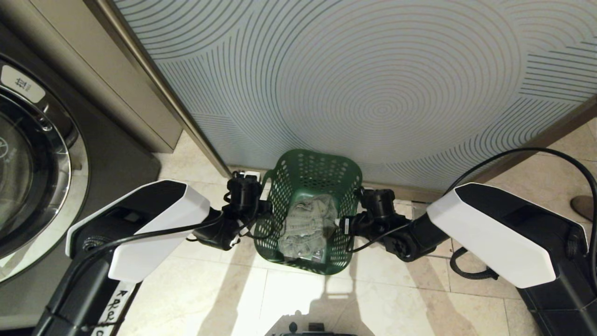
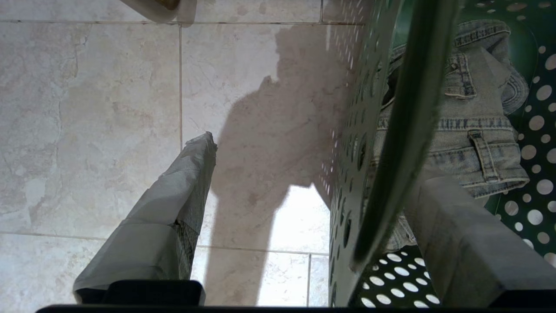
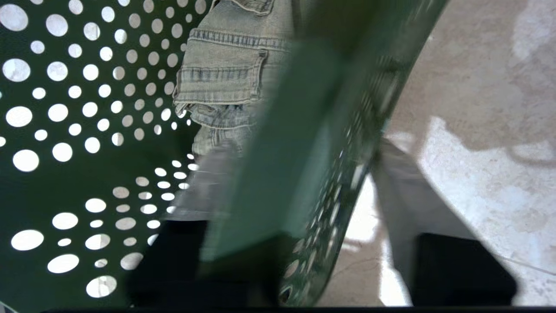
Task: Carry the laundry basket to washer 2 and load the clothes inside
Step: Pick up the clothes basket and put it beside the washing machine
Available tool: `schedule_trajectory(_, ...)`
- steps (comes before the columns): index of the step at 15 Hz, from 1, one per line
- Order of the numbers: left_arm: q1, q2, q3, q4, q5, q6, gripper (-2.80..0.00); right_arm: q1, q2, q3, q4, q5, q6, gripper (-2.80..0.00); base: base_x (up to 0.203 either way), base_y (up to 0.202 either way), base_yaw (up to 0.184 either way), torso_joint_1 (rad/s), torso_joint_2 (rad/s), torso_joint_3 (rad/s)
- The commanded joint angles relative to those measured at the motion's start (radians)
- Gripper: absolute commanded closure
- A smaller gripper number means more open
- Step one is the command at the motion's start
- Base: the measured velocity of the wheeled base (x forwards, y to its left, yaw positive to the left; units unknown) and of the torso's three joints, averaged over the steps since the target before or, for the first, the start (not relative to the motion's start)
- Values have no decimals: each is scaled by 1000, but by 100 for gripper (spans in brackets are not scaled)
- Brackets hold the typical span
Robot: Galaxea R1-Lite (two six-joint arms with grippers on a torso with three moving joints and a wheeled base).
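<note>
Between the two grippers stands the basket (image 1: 308,210), on the floor, its side rims straddled for a two-handed lift. Left gripper (image 2: 304,208) gapes wide; right gripper (image 3: 304,187) straddles loosely, not yet clamped. Clothes (image 1: 308,226) lie inside.

2 forearms (image 1: 140,224), glossy white shells over black panels. Black wrist joints flank the basket (image 1: 308,210). Loose black cables (image 1: 513,158). Pale grey-wrapped fingers (image 2: 173,204). Handwritten white label, left arm.

Washer (image 1: 42,154) cut off at left edge; its label (image 1: 22,84) unreadable.
</note>
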Motion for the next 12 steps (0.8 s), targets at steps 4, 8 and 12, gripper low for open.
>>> schedule_trajectory(4, 0, 0, 13, -5, 1, -2, -280, 0, 0, 20, -32, -6, 1, 0, 0, 0, 0, 0, 0, 0)
schedule_trajectory(8, -6, -2, 53, -16, 1, -26, 0, 1, -2, 64, -75, -6, -1, 0, 0, 0, 0, 0, 0, 0)
schedule_trajectory(12, -11, -2, 77, -48, 1, -25, 0, 3, -2, 80, -86, -6, 1, 0, 0, 0, 0, 0, 0, 0)
